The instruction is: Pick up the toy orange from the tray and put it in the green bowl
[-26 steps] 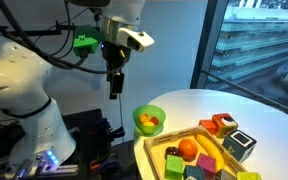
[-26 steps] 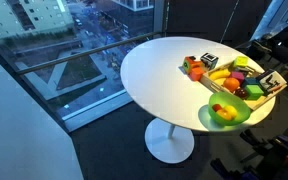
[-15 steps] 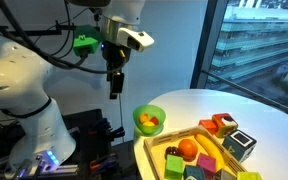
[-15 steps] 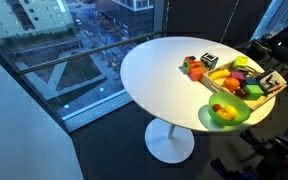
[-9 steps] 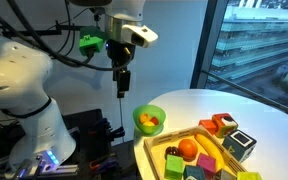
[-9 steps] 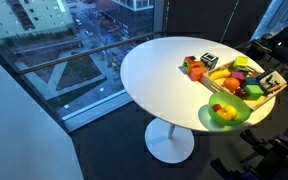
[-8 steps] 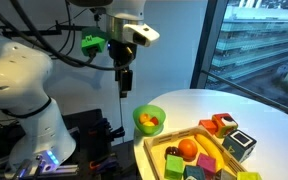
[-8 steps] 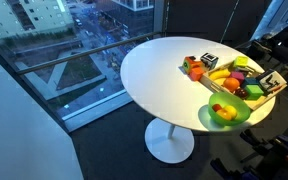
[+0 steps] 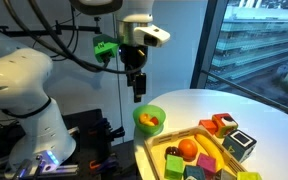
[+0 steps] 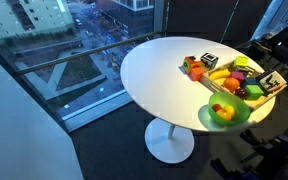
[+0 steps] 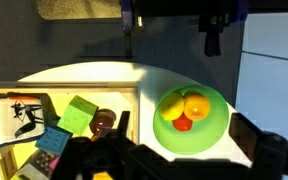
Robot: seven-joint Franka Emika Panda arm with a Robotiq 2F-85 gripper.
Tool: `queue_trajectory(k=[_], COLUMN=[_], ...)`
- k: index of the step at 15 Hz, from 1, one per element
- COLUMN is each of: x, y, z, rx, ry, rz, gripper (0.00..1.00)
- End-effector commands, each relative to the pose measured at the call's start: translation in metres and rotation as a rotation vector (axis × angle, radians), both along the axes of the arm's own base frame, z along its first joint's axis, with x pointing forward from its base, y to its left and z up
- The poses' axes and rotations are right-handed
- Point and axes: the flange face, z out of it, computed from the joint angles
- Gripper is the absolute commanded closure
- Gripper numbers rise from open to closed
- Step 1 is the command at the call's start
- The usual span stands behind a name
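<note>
The toy orange (image 9: 188, 149) is a smooth orange ball lying among blocks in the light wooden tray (image 9: 169, 135), which also shows in an exterior view (image 10: 206, 83) and at the left of the wrist view (image 11: 136, 105). The green bowl (image 9: 149, 120) stands just beside the tray's end, near the table edge (image 10: 224, 113). It holds a yellow, an orange-yellow and a red toy (image 11: 191, 118). My gripper (image 9: 137, 88) hangs in the air above and slightly to the side of the bowl. In the wrist view its fingers (image 11: 189, 150) are apart and empty. The toy orange is not visible in the wrist view.
The round white table (image 10: 154, 70) stands by a large window. The tray also holds green blocks; a red-orange blocky toy (image 9: 222, 124) and a black-and-white cube (image 9: 239, 143) stand beside it. The robot's white base (image 9: 19, 95) stands beside the table.
My gripper has moved sideways toward the green bowl and now hangs almost over it. The toys, tray and bowl have not moved.
</note>
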Motion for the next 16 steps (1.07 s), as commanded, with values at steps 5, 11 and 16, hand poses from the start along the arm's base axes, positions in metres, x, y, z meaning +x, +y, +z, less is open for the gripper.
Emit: queue_trajectory(k=[5,11,16], x=[0.038,0.072,0.102], y=[-0.019,-0.030,-0.041], z=[-0.026,-0.050,-0.069], rx=[-0.056,-0.086,-0.111], ry=[0.003,0.016,0.041], rz=[-0.030,-0.044,-0.043], gripper=[0.00,0.00,0.00])
